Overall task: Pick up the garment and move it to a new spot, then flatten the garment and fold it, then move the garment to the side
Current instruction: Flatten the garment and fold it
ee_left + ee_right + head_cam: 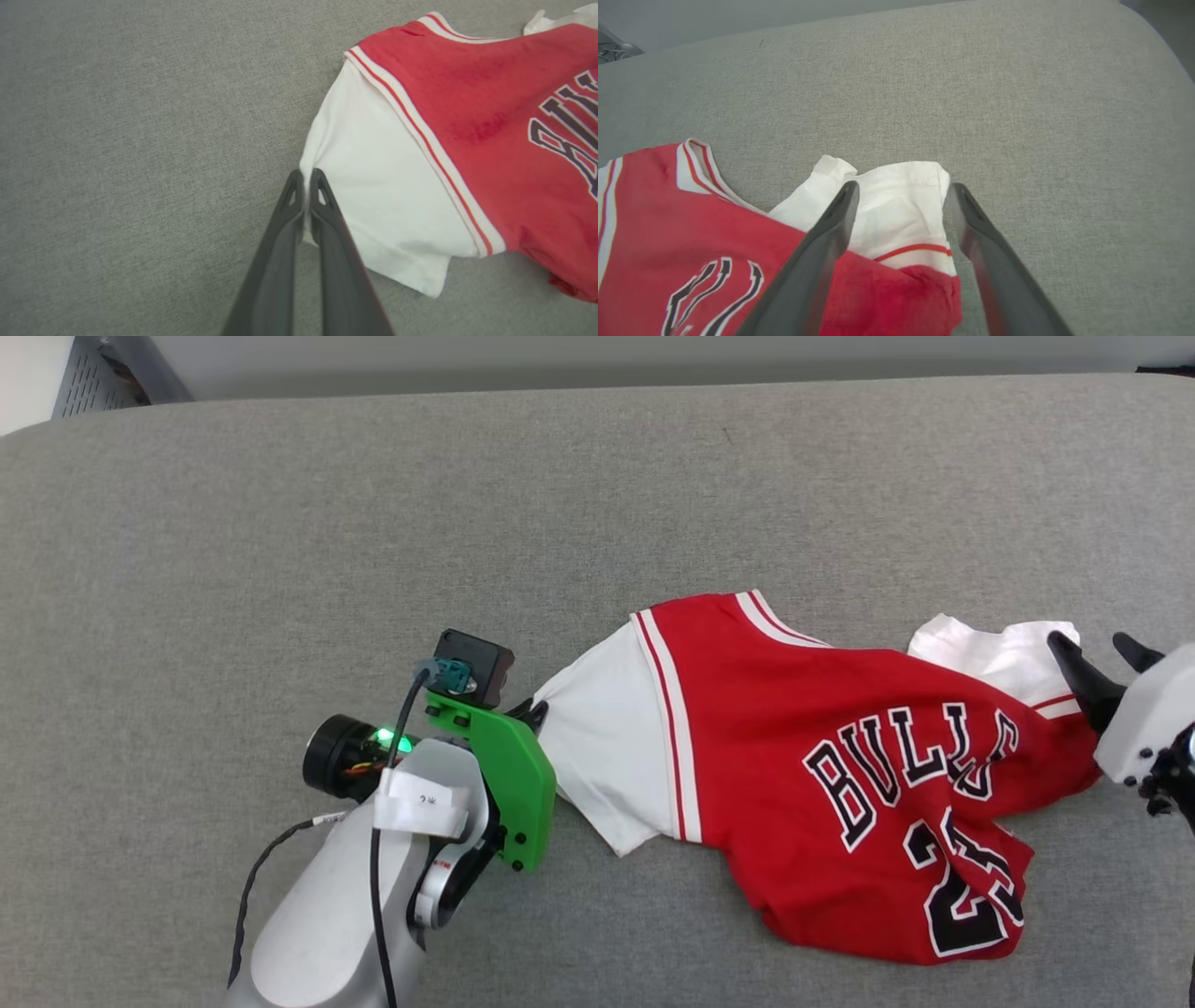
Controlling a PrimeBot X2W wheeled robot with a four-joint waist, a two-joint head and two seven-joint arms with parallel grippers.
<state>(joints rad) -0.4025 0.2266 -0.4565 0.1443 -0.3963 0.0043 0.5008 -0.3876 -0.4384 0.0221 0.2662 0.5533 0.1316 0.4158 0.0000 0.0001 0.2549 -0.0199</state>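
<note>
The garment (822,775) is a red jersey with white sleeves and black-and-white lettering, lying crumpled on the grey cushion. My left gripper (535,711) is shut on the edge of its left white sleeve (373,186); in the left wrist view my left gripper (306,175) has a thin fold of white cloth pinched between its closed fingers. My right gripper (1102,649) stands open over the other white sleeve (999,658). In the right wrist view, my right gripper (902,190) straddles that sleeve (896,205) with its fingers apart.
The wide grey fabric cushion (467,504) stretches in every direction around the jersey. Its far edge (560,390) meets a pale wall, and a metal frame (93,373) shows at the far left corner.
</note>
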